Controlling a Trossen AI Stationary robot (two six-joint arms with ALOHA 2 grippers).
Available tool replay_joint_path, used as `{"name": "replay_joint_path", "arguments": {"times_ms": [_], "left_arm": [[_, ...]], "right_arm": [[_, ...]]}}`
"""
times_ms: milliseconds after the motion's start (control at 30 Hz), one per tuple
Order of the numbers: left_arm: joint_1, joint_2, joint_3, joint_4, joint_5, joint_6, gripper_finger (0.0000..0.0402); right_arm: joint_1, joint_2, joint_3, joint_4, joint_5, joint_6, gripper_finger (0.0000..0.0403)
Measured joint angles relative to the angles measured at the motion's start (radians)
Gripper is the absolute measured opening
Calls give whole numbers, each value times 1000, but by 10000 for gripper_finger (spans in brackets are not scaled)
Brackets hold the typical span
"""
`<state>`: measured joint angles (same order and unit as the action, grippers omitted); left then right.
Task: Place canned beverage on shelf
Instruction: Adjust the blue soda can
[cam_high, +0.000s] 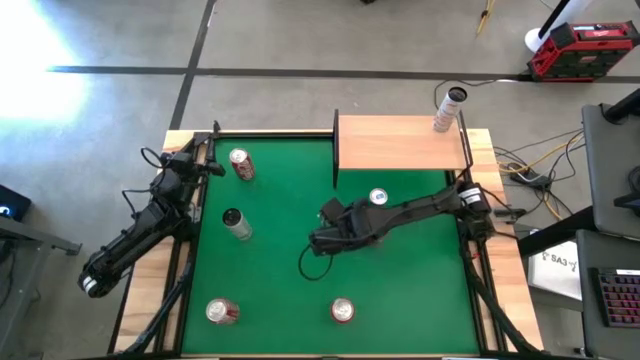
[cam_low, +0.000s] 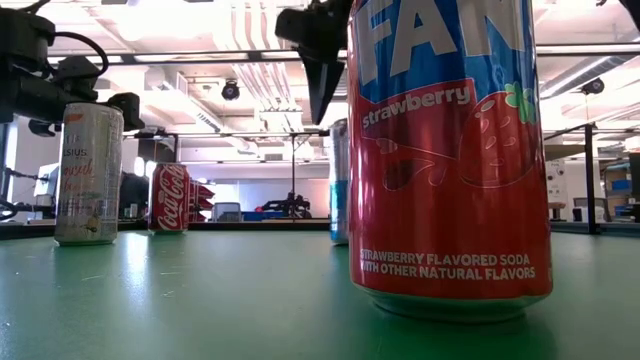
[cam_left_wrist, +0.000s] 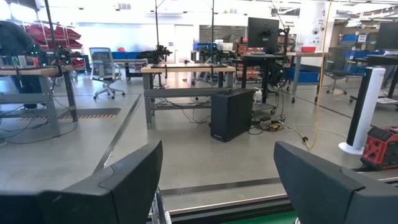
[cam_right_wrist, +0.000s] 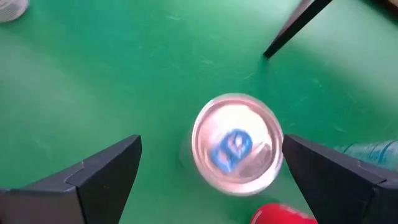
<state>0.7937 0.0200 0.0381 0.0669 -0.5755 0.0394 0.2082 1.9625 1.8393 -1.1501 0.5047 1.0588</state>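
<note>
One can (cam_high: 447, 110) already stands on the shelf (cam_high: 395, 145), at its far right corner, so I judge the job started but far from finished. Seven more cans sit on the green desk (cam_high: 280, 300). My right hand (cam_high: 332, 228) hovers mid-desk, fingers spread wide with nothing in them, directly above a blue-tabbed can (cam_right_wrist: 236, 146) that sits between my fingers in the wrist view; I have not closed on it yet. What is left for this can, I judge: lower, grip, lift, carry it to the shelf. My left hand (cam_high: 205, 150) waits at the desk's far left corner, partly open and holding nothing.
</note>
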Motion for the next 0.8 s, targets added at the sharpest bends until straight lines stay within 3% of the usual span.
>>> {"name": "replay_joint_path", "arguments": {"times_ms": [333, 567, 800], "left_arm": [[0, 0, 0, -1, 0, 0, 293], [0, 0, 0, -1, 0, 0, 293], [0, 0, 0, -1, 0, 0, 293]], "right_arm": [[2, -8, 9, -23, -34, 21, 382], [9, -5, 66, -156, -59, 150, 382], [10, -4, 97, -163, -48, 238, 382]]}}
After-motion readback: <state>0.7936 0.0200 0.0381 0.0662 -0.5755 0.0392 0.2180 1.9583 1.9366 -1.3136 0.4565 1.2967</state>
